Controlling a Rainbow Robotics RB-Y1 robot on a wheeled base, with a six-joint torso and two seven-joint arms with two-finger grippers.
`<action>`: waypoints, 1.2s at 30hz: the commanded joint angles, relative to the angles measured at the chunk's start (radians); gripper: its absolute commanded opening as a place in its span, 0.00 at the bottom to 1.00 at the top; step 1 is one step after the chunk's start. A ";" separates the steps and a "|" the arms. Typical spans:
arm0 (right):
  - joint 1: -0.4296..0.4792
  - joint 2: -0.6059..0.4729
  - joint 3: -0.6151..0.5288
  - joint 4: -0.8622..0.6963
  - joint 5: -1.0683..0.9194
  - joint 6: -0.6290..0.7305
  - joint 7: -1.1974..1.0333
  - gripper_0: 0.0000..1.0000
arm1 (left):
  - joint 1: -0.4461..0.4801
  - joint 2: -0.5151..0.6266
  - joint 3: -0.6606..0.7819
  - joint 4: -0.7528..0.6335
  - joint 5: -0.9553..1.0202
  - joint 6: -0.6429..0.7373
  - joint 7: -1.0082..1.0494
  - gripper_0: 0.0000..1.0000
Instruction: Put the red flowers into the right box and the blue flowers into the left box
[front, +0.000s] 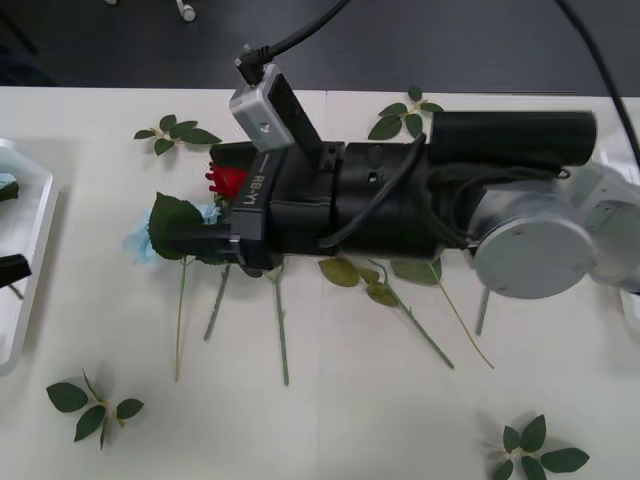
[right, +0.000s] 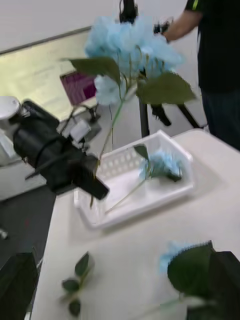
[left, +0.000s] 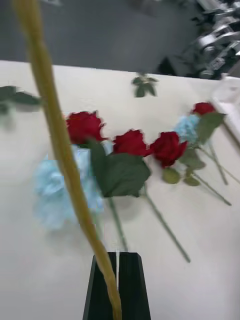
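Near the left box (right: 131, 211), left tool (left: 117, 257) clamps a blue flower (right: 131, 49) stem; right tool (right: 120, 295) gapes open.

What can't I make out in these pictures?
- Front view: the black right arm covers most of the deep red artificial roses and a pale blue flower cluster, so their number is hidden.
- Front view: the shallow white plastic left tray is cut off by the edge.
- Left wrist view: the blurred stem shut in the left jaws runs past the picture's edge, so its bloom is cut off.
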 joint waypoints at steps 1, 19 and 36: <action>0.032 -0.070 -0.178 -0.072 -0.111 0.174 -0.108 1.00 | 0.075 0.016 0.094 -0.027 -0.058 -0.096 0.154 0.00; 0.081 -0.108 -0.560 0.044 -0.253 1.069 -0.538 1.00 | 0.048 0.016 0.116 0.079 -0.568 -0.343 0.462 0.00; 0.081 -0.047 -0.465 0.092 0.152 1.233 -1.191 1.00 | -0.166 0.019 0.083 0.367 -0.848 -0.342 0.470 0.00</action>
